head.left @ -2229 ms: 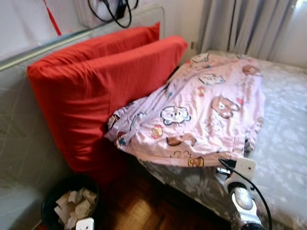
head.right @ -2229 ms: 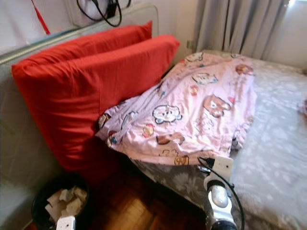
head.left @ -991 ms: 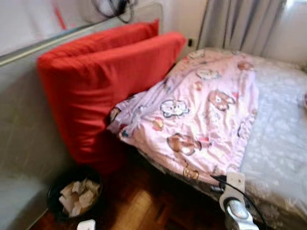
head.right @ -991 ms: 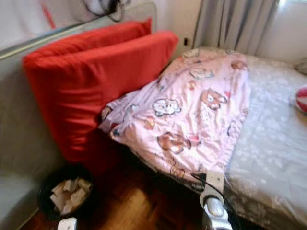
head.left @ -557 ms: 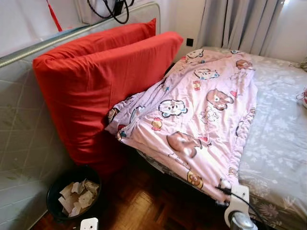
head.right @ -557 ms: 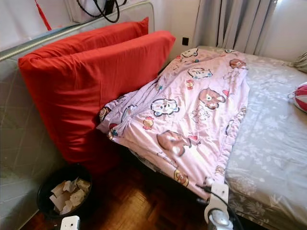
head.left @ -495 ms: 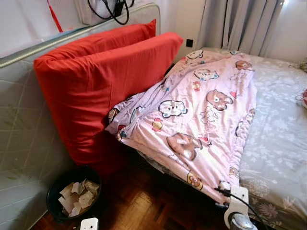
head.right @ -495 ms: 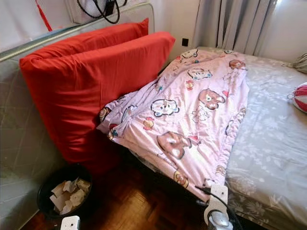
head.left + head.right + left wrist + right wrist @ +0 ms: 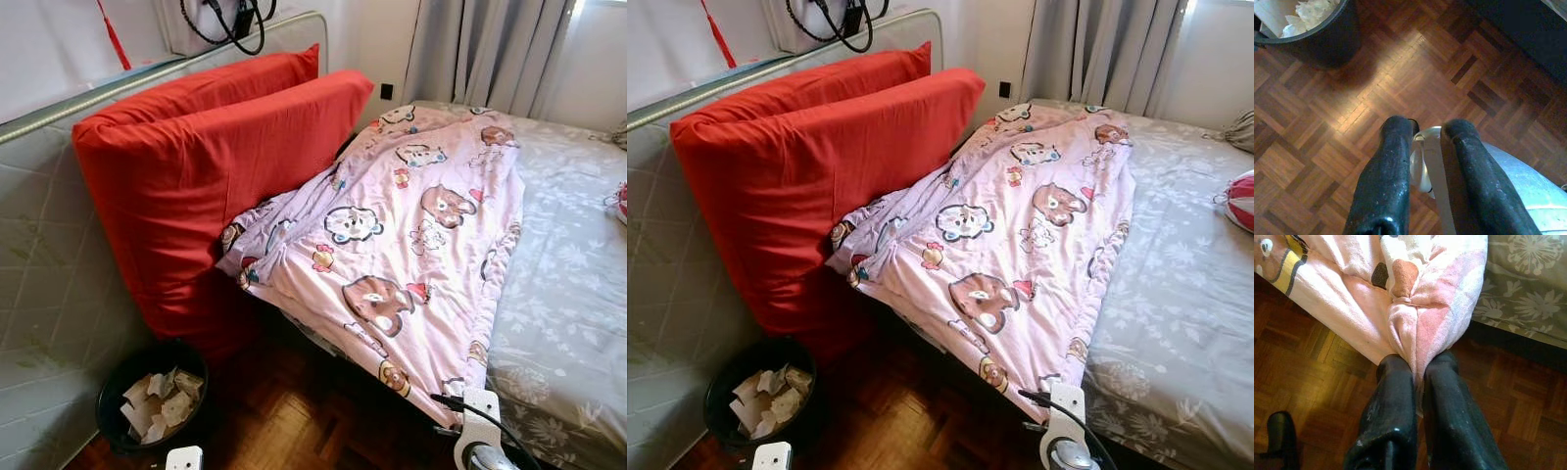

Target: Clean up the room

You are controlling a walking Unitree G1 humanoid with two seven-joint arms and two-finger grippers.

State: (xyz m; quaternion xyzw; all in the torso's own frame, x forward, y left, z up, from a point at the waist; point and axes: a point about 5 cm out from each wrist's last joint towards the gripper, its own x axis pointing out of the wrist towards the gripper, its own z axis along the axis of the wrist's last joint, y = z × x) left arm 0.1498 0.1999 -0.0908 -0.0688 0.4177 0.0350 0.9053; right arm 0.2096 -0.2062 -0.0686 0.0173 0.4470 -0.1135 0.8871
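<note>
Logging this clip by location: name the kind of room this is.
A bedroom, most likely: a bed with a grey floral sheet, a pink cartoon-print blanket whose corner the right claw pinches, and a big red folded cushion against a mattress stood on its side.

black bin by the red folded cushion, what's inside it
The bin holds crumpled whitish paper scraps, piled loosely up to near its rim. Whatever lies beneath that top layer, and the bin's bottom, is covered by the paper.
</note>
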